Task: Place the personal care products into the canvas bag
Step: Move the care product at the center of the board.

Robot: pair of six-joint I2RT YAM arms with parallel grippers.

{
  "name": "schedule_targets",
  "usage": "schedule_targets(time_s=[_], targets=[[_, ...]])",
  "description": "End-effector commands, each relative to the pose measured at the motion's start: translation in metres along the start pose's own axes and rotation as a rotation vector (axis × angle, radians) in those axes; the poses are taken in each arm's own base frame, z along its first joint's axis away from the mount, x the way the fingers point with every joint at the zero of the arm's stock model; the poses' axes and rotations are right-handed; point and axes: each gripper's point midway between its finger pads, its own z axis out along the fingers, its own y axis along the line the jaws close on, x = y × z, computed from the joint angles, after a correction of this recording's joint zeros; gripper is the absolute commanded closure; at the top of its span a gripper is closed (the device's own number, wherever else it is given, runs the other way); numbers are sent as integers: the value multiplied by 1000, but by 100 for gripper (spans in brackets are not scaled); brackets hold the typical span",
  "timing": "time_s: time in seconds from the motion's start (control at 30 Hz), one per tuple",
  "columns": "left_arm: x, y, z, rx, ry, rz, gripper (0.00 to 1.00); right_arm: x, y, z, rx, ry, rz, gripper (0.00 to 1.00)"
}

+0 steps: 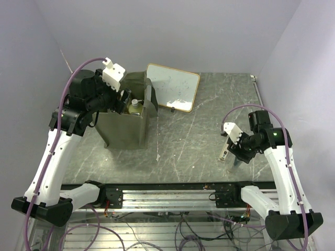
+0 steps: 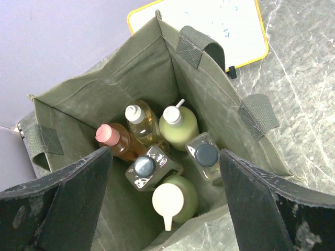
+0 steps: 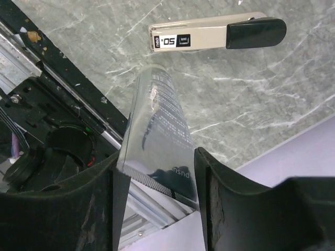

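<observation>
Over the canvas bag, six bottles inside, our left gripper hangs spread wide; our right gripper, well apart, pinches a clear tube by its crimped end, so we risk it slipping, or arms clashing at the bag.

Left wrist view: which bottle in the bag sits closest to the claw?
The green bottle with the broad pale cap, lowest in the view, between the left claw fingers; nothing else sits that close.

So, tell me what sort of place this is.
Probably a robotics lab test cell: left arm and right arm bolted to a metal rail at a stone-patterned table, plain lilac walls around, loose cables underneath.
</observation>
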Motion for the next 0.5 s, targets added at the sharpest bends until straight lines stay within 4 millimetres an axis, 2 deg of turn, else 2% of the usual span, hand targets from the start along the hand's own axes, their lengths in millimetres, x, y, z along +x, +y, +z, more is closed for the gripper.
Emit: schedule_targets(time_s=[0.0, 0.03, 0.13, 0.23, 0.27, 0.47], targets=[[-7, -2, -2, 21, -32, 10, 7, -7, -4, -7, 12, -26, -29, 52], [-8, -3, -1, 25, -32, 10, 7, -9, -4, -7, 14, -30, -35, 54], [-8, -3, -1, 28, -34, 9, 7, -14, -5, -10, 11, -55, -42, 67], [-8, -4, 0, 33, -33, 12, 7, -23, -5, -13, 1, -95, -51, 93], [-8, -4, 0, 35, -34, 12, 7, -27, -4, -14, -8, -111, -53, 98], [-6, -4, 1, 39, -29, 15, 7, -57, 6, -18, -97, -247, -59, 100]])
